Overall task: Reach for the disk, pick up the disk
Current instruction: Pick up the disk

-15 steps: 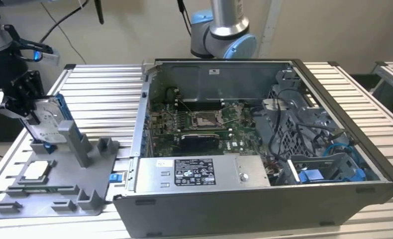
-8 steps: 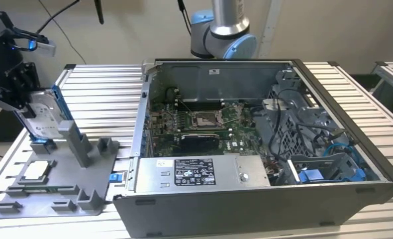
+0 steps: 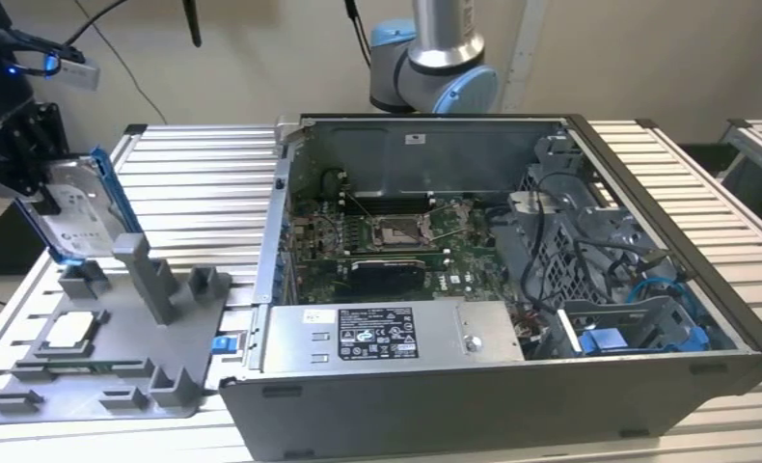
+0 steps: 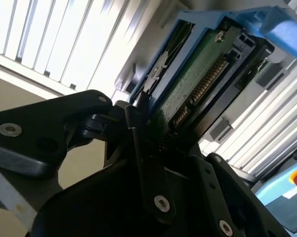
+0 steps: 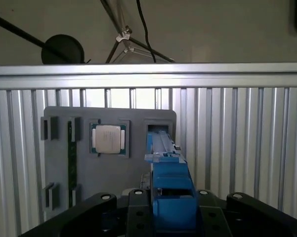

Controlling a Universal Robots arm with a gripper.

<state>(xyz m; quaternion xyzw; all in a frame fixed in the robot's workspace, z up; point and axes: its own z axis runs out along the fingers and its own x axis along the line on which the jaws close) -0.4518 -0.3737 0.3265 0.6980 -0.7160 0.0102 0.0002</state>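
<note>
The disk [image 3: 75, 207] is a silver-grey drive with a white label and a bright blue frame. It hangs upright and slightly tilted at the exterior view's left, just above the grey holder plate [image 3: 111, 362]. My gripper [image 3: 40, 188] is shut on it from above. In the second wrist view the disk [image 4: 197, 79] shows its green circuit board and blue edge clamped by my black gripper [image 4: 148, 131]. In the first wrist view the disk [image 5: 170, 195] is seen edge-on between the fingers of the gripper [image 5: 170, 219], above an open slot of the holder plate [image 5: 59, 173].
A small square silver chip [image 3: 72, 333] lies in the holder plate, also seen as the chip [image 5: 108, 138]. An open computer case [image 3: 484, 289] fills the middle of the slatted metal table [image 3: 201, 174]. The arm's base [image 3: 433, 68] stands behind the case.
</note>
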